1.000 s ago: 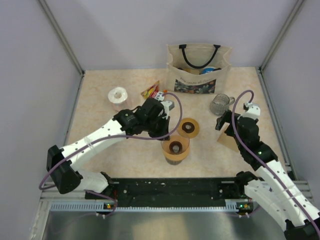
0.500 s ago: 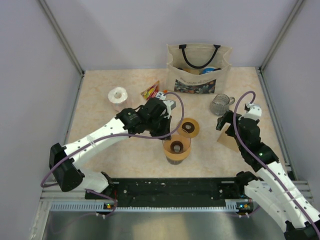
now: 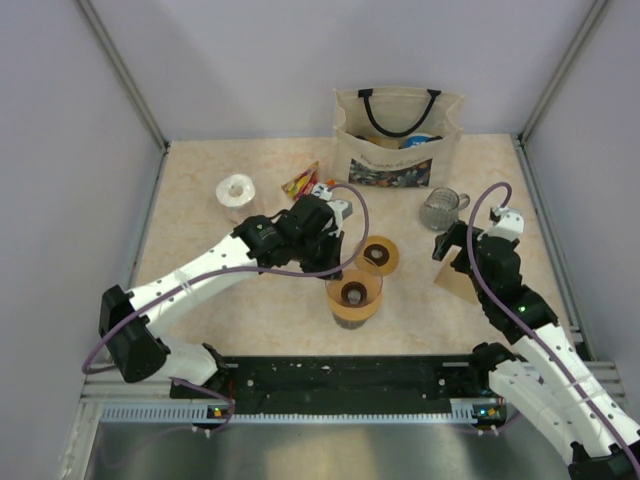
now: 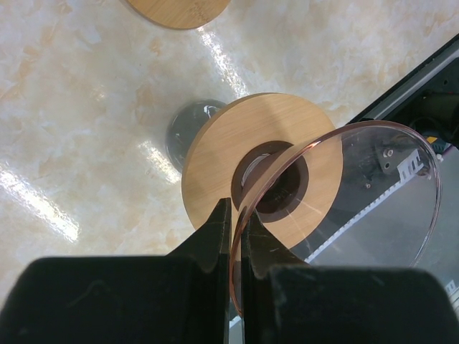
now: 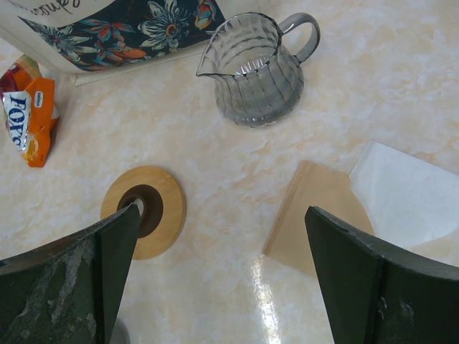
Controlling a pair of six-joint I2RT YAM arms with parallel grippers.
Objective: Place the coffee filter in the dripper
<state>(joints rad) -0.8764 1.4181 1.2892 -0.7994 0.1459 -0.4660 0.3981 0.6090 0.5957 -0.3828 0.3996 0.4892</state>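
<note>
Left gripper [image 4: 235,233] closed, pinching the clear rim of the glass dripper [image 4: 215,158]. Dripper has a round wooden collar with a dark centre hole. In the left wrist view it looks tilted, and I cannot tell whether its base touches the tabletop [image 3: 200,250]. It sits at the middle of the tabletop, a little toward the near edge.

Right gripper [image 3: 450,248] wide open, nothing between its fingers [image 5: 79,272], hovering above the tabletop near the right edge.

Brown coffee filter [image 5: 315,215] lies flat on the tabletop near the right edge, below the right gripper and not in the dripper. A white paper filter [image 5: 409,193] lies just beside it on the right-edge side, overlapping or touching it. I cannot tell which.

A separate wooden ring [image 5: 143,211] with a dark centre lies flat just beyond the dripper, toward the far edge.

Ribbed glass pitcher [image 5: 251,72] with a handle stands upright, farther back than the filter, toward the far right corner.

Cloth tote bag [image 3: 397,135] with a floral print stands at the far edge, right of centre.

Orange snack packet [image 3: 300,182] lies left of the bag.

White roll [image 3: 237,192] stands further toward the left edge.
</note>
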